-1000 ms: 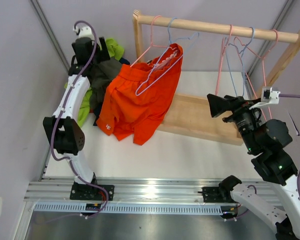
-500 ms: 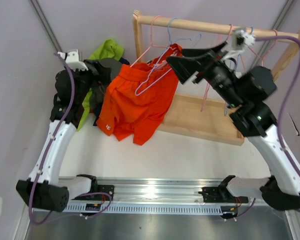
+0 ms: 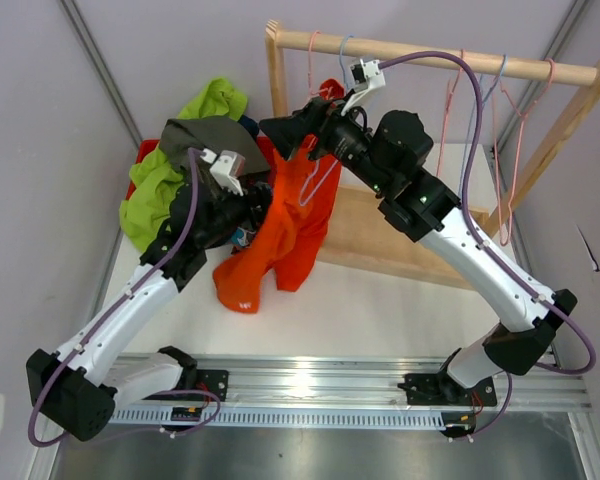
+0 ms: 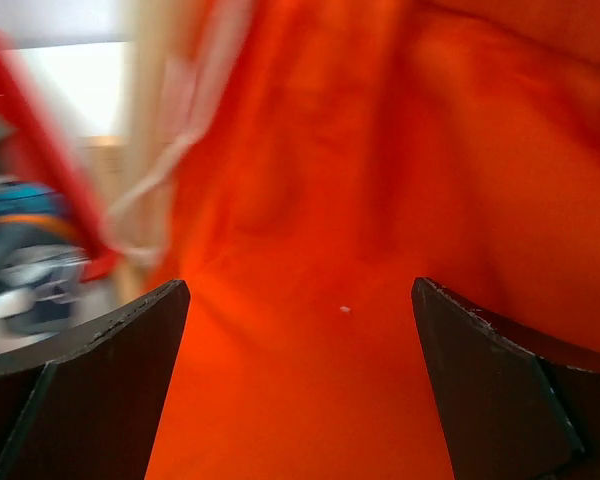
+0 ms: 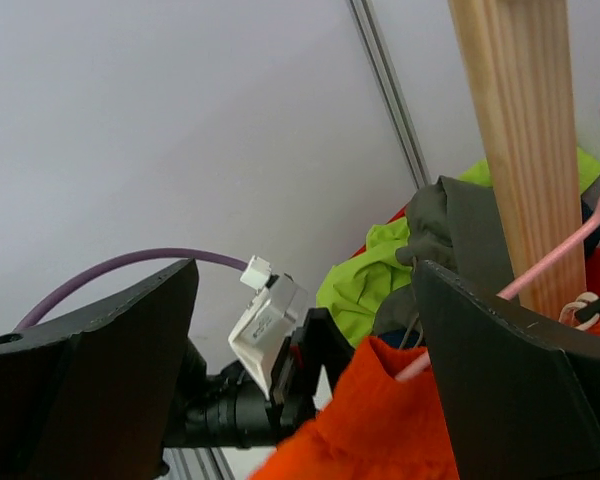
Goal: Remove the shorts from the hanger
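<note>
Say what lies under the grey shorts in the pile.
Lime green shorts poke out from under the grey shorts at both ends. Anything deeper is covered.

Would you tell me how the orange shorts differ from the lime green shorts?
The orange shorts hang from a hanger on the wooden rail; the lime green shorts lie crumpled at the table's left. The orange shorts are drawn long and narrow; the lime green shorts are bunched. The open left gripper faces the orange shorts, not the lime green shorts. Both are soft fabric.
</note>
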Controlling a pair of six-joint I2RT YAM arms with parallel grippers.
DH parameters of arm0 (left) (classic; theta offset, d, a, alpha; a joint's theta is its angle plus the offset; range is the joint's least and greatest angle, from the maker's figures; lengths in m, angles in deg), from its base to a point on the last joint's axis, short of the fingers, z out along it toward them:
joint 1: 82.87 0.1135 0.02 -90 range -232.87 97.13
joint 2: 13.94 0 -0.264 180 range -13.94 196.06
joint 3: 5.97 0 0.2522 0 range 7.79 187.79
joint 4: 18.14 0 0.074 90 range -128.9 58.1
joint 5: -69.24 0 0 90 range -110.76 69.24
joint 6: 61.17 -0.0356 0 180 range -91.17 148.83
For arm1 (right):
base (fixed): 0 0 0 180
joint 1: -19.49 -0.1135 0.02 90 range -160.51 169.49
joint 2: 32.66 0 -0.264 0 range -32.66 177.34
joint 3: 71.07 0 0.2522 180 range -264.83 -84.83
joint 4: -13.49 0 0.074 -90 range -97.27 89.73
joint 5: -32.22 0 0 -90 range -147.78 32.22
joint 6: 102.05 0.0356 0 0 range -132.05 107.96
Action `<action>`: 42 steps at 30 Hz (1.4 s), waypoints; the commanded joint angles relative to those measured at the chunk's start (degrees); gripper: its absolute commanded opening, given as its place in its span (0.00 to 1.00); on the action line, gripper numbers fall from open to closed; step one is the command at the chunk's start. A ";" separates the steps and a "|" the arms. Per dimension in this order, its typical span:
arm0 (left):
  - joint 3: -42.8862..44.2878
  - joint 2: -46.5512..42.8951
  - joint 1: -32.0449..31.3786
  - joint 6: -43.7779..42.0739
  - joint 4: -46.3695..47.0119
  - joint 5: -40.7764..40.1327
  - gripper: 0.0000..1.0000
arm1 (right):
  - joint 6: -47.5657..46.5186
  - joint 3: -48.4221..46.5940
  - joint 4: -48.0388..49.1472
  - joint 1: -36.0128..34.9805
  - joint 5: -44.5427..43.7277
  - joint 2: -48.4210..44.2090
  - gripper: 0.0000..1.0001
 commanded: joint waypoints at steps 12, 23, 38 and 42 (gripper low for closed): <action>-1.80 -4.70 -4.58 2.01 4.71 -0.55 0.99 | -3.82 3.54 4.04 -1.38 -13.39 -5.79 0.96; -4.61 -6.19 -4.58 2.63 5.59 -0.20 0.99 | -6.45 5.39 3.95 -1.29 -20.17 -3.42 0.96; -8.04 -8.47 -4.58 2.89 6.30 0.06 0.99 | -2.33 5.30 5.97 -0.24 -17.10 3.08 0.71; -9.28 -9.62 -4.58 2.80 6.12 -0.20 0.99 | -1.89 3.64 5.53 -0.24 -16.30 4.75 0.38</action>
